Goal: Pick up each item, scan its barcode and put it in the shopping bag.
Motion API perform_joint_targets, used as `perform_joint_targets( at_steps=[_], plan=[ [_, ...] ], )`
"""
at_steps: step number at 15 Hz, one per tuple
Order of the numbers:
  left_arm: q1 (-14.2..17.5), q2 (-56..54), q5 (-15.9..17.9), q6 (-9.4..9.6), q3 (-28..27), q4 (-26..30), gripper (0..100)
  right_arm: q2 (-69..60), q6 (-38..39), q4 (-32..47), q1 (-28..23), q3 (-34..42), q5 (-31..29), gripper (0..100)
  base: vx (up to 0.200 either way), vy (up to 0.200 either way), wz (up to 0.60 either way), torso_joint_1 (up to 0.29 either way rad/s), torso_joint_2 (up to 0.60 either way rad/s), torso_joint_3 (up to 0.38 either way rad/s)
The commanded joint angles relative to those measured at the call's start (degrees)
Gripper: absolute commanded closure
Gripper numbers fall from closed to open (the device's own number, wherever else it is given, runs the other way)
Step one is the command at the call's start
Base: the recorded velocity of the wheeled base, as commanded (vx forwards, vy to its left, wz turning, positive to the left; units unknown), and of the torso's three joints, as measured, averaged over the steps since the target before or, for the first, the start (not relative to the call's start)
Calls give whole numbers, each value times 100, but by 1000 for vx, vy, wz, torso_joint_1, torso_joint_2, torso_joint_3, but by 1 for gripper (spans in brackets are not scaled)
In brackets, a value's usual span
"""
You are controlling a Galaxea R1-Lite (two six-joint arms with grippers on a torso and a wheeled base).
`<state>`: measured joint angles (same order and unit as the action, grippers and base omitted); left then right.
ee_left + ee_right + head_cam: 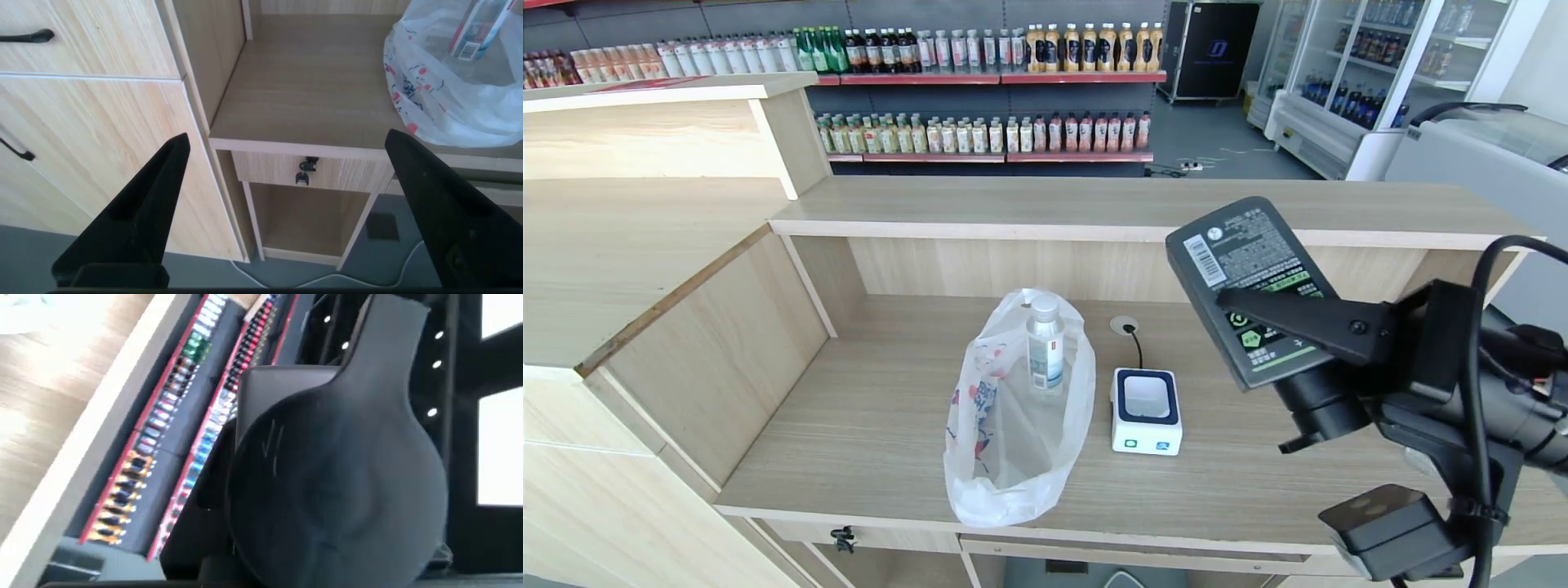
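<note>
My right gripper is shut on a flat dark grey pack, held tilted high above the counter's right side, with its barcode label facing up. The same pack looms close in the right wrist view. Below and to the left of it, the white barcode scanner sits on the counter. A translucent shopping bag lies open left of the scanner with a clear water bottle standing in it. My left gripper hangs open and holds nothing, high in front of the counter's left end, with the bag beyond it.
The counter is a recess with a raised wooden ledge behind and a side wall on the left. A drawer with a key sits under the front edge. The scanner's cable runs to a hole. Drink shelves stand far behind.
</note>
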<state>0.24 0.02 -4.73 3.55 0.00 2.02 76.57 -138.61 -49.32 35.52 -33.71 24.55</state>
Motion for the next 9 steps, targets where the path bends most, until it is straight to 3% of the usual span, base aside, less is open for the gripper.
perform_joint_targets(
  at_steps=[1,4,6,9],
  plan=[
    [2,-2,-2,6,0,0,0,-98,-334,10,429,4,-3,100,0,0,0,0,0,0],
    [2,-2,-2,-3,0,0,0,121,-966,-16,1027,-31,-47,100,0,0,0,0,0,0],
    [2,-2,-2,6,0,0,0,157,-984,-25,1106,-66,-47,100,0,0,0,0,0,0],
    [2,-2,-2,-3,0,0,0,139,-984,-34,1668,-154,-56,100,0,0,0,0,0,0]
  ],
)
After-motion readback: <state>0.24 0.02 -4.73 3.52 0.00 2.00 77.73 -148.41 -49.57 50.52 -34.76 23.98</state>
